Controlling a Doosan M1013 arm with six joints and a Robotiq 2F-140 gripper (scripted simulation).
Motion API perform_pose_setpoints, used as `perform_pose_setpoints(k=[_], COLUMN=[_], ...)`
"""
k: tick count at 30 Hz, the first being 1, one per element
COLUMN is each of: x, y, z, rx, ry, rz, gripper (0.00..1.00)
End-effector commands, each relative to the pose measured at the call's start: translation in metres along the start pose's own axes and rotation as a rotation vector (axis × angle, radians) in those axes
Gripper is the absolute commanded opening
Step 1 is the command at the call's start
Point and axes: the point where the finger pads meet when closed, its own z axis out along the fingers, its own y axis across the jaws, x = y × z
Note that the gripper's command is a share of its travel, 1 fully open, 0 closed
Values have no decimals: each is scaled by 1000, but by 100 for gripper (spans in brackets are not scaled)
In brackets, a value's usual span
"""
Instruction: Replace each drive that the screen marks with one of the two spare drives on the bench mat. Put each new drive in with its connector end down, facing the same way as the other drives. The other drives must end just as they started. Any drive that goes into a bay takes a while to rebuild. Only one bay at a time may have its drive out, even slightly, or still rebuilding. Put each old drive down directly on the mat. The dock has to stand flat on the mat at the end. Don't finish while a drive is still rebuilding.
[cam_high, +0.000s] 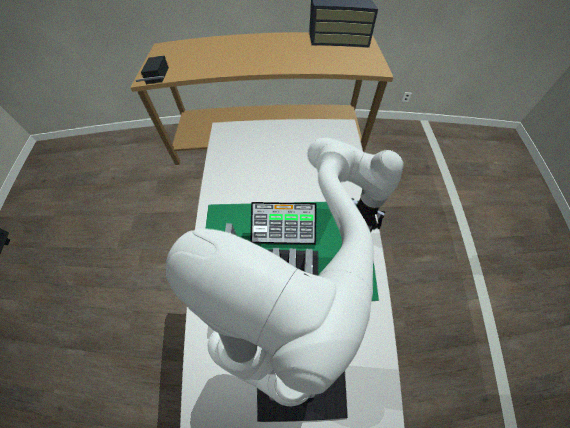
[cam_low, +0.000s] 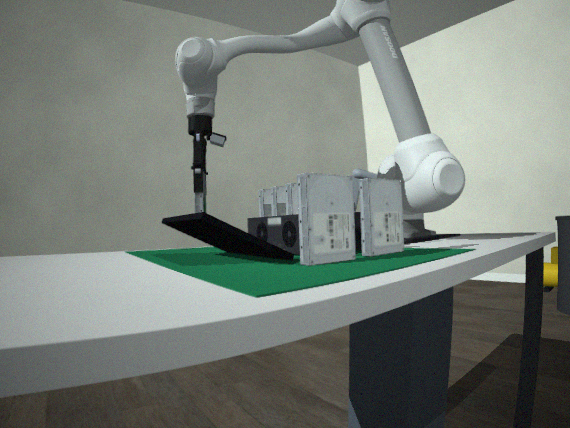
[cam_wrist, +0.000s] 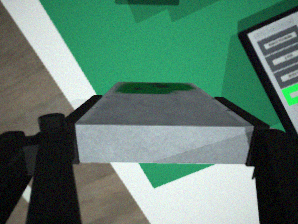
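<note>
My gripper (cam_wrist: 157, 110) is shut on a grey drive (cam_wrist: 162, 125) and holds it on its narrow sides, hanging straight down. In the side view the gripper (cam_low: 200, 172) and the drive (cam_low: 200, 199) stand behind the raised end of the tilted black screen (cam_low: 225, 235), so the drive's lower end is hidden. Below it lies the green mat's (cam_wrist: 150, 45) edge, beside the white table strip. The screen (cam_high: 283, 222) shows three green cells; its first column has a white one. The dock (cam_low: 280, 231) holds upright drives. Two more drives (cam_low: 327, 217) (cam_low: 382, 215) stand on the mat in front.
The table's edge and the floor (cam_wrist: 20, 75) are close beside the held drive. My own arm (cam_high: 280, 300) covers much of the dock from above. A wooden bench (cam_high: 260, 62) with a drawer box (cam_high: 343, 21) stands at the back.
</note>
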Motion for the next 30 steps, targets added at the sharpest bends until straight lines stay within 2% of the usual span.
perform_pose_setpoints(k=[1,14,30], x=[0,0,0], y=[0,0,0], z=[-9,-55,-89], rx=[0,0,0], ry=[-1,-1,-1], rz=[0,0,0], gripper=[10,10,10])
